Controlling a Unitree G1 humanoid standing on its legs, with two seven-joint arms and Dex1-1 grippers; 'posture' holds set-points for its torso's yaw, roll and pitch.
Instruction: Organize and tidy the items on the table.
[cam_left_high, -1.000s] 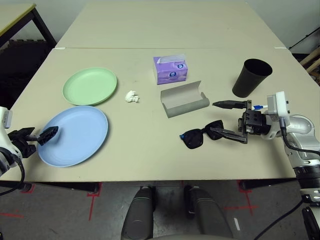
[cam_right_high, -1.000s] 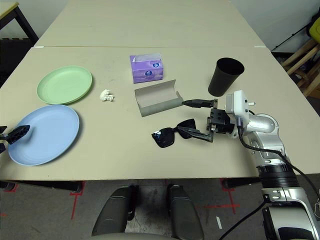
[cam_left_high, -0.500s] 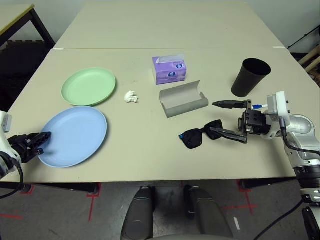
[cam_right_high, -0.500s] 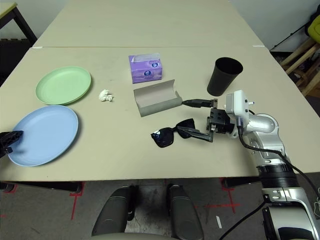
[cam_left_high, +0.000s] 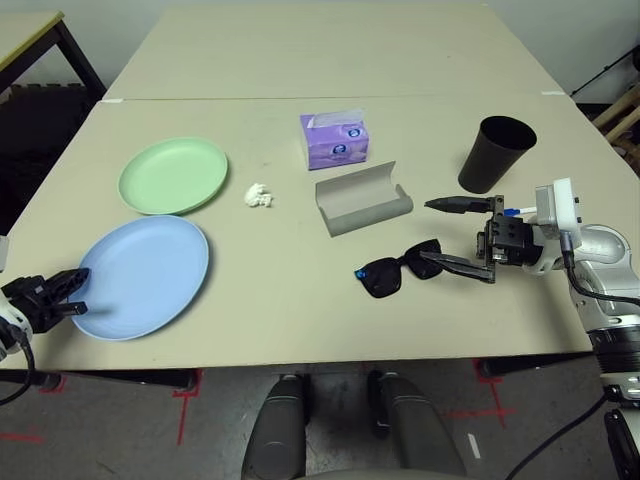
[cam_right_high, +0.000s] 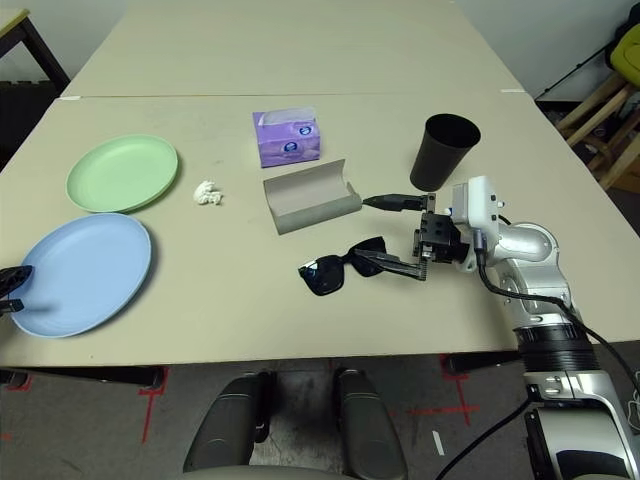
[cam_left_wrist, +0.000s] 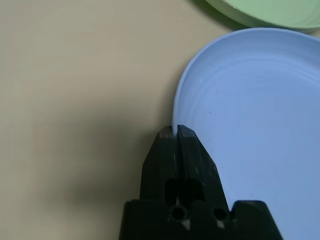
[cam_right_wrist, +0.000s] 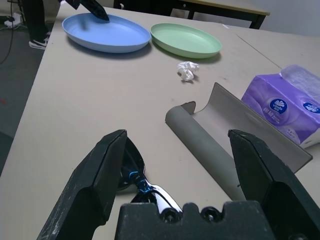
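Left hand (cam_left_wrist: 175, 134) down at the near-left desk (cam_left_high: 280, 300) edge, fingers pressed together at the rim of the light blue plate (cam_left_high: 140, 275), maybe pinching it, hard to tell. Pale green plate (cam_left_high: 173, 175) just behind it, apart. Right hand (cam_left_high: 455, 235) spread wide over by the black sunglasses (cam_left_high: 398, 272), one finger above the right-hand lens, the other near the open grey glasses case (cam_left_high: 362, 198). Crumpled white tissue (cam_left_high: 258, 195) between green plate and case. Purple tissue box (cam_left_high: 334, 139) behind the case. Black tapered cup (cam_left_high: 494, 154) upright, far right. Blue-capped pen (cam_left_high: 511, 212) peeking out just beside the right wrist.
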